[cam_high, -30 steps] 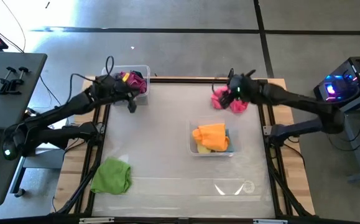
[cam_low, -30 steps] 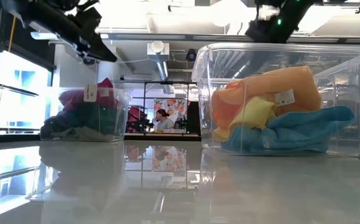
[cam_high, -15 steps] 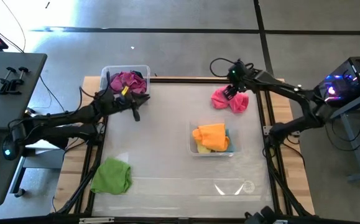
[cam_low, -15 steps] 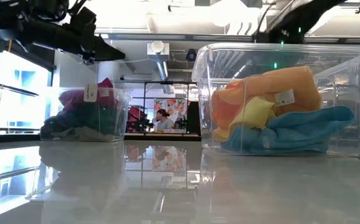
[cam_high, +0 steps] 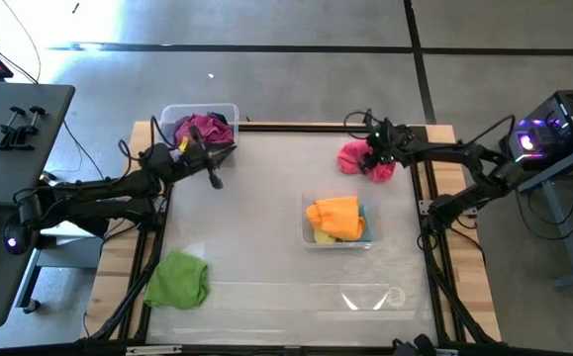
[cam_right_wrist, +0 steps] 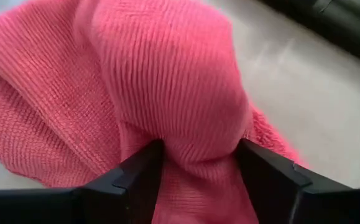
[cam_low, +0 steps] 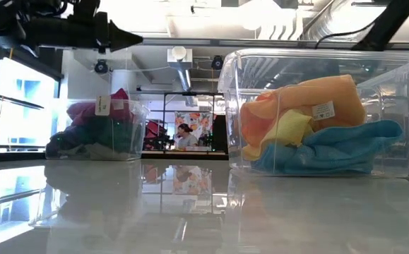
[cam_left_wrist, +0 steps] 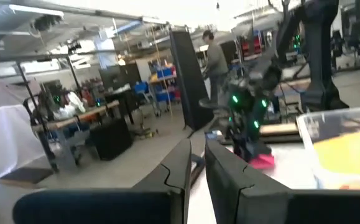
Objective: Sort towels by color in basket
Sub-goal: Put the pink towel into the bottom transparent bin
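two clear plastic bins: a far bin and a near bin. loose on the table lie two towels: one pink towel, one lime green towel. the near bin shows three: orange towel, yellow towel, light blue towel.

Robotics lab: workbenches, ceiling ducts.
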Action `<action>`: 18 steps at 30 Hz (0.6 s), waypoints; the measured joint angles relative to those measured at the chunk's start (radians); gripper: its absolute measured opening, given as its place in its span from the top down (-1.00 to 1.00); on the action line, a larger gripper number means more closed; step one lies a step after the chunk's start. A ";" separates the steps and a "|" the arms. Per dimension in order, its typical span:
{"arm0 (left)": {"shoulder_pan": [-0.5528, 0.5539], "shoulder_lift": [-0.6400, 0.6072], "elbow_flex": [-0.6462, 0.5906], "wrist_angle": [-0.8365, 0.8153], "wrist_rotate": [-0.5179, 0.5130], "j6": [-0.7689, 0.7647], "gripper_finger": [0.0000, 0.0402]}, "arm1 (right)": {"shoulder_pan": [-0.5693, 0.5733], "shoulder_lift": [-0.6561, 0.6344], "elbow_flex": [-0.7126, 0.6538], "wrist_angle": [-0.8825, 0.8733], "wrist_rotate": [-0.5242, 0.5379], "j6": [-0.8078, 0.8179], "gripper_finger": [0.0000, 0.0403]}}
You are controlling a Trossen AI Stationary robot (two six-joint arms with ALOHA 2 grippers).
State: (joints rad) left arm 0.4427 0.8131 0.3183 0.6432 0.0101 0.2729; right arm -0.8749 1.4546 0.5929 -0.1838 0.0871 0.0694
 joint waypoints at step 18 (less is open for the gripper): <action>-0.228 0.000 0.000 -0.103 0.067 -0.025 0.84 | 0.092 -0.204 -0.024 0.099 0.243 0.003 0.92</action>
State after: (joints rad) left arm 0.2150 0.8131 0.3183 0.5404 0.0769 0.2482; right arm -0.7832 1.2503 0.5685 -0.0848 0.3304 0.0721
